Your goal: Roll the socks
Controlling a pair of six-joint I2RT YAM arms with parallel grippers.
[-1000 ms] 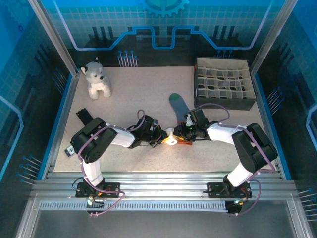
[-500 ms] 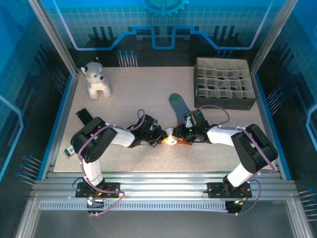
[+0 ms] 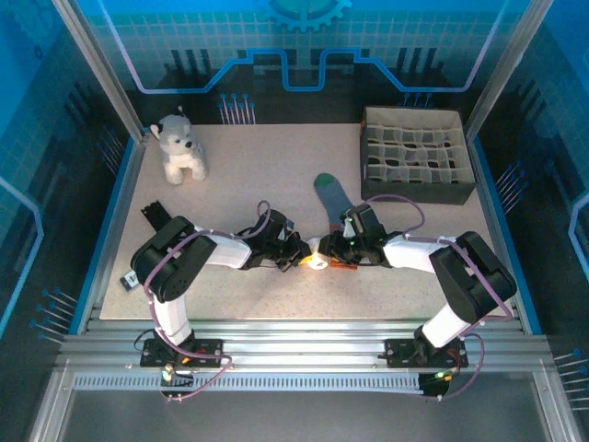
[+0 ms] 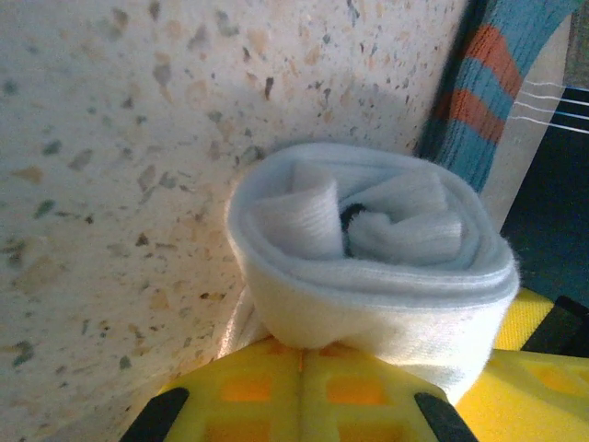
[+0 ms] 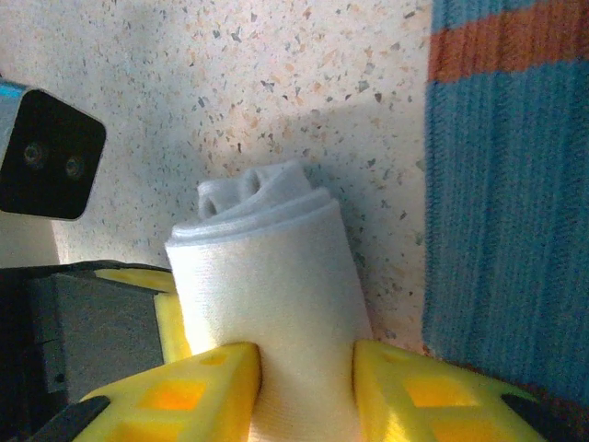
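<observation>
The dog (image 3: 179, 147) sits at the far left corner, well apart from the work, with bare counter (image 3: 239, 166) between. At mid-counter, the left claw (image 4: 302, 354) has its fingers pressed together under the white sock (image 4: 368, 249). The sock is a tight roll whose coiled end faces that wrist; I cannot tell whether a fold is pinched. The right claw (image 5: 308, 364) meets it from the other side, one finger touching each flank of the roll, which runs straight out ahead of it. Just right of the roll lies the teal sock (image 5: 515, 212), flat and unrolled. Its long axis heads off toward the far side, and the right arm is nearer. Open room lies left and far; the near edge is close.
</observation>
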